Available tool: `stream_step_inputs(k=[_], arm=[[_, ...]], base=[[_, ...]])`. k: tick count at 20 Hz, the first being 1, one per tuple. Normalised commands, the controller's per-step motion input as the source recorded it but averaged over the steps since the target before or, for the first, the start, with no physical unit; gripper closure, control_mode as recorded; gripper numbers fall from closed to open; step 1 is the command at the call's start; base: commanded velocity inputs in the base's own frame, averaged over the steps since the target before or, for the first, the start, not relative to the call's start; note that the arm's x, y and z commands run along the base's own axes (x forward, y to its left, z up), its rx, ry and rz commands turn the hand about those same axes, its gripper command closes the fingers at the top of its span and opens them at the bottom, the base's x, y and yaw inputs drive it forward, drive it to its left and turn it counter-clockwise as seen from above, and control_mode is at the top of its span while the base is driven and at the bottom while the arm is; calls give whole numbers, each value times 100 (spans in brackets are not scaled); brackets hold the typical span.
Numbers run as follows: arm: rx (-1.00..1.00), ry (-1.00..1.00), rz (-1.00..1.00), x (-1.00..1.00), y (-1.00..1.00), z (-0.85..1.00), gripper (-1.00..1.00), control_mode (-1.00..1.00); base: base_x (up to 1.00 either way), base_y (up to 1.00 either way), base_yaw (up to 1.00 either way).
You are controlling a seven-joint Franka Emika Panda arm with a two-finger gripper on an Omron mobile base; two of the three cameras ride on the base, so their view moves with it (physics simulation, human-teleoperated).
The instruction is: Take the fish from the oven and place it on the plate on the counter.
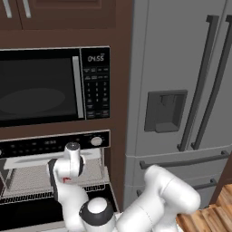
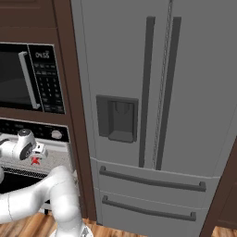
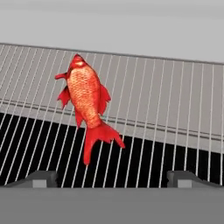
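Hidden inside the oven (image 1: 54, 181), behind the white arm (image 1: 68, 181): gripper. Cropped beside it: microwave (image 1: 41, 86), fridge (image 2: 152, 115).

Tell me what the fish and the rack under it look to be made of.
Fish: glossy red-orange skin with a fine scale pattern, soft-looking fins; reads as real fish, though rendered, so possibly a plastic-like model.
Wire rack: thin parallel pale rods, likely bare or chromed metal, with a slight sheen.

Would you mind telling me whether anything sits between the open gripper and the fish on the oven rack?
Nothing visible does. The fish lies bare on the wire rack, ahead and left of the open gripper.
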Motion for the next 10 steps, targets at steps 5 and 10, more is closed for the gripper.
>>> stream_step_inputs(k=[5,10], arm=[[0,2,0,12,21,-36,-100,-100],[0,2,0,1,37,-41,-100,-100]], base=[[0,0,0],[0,0,0]])
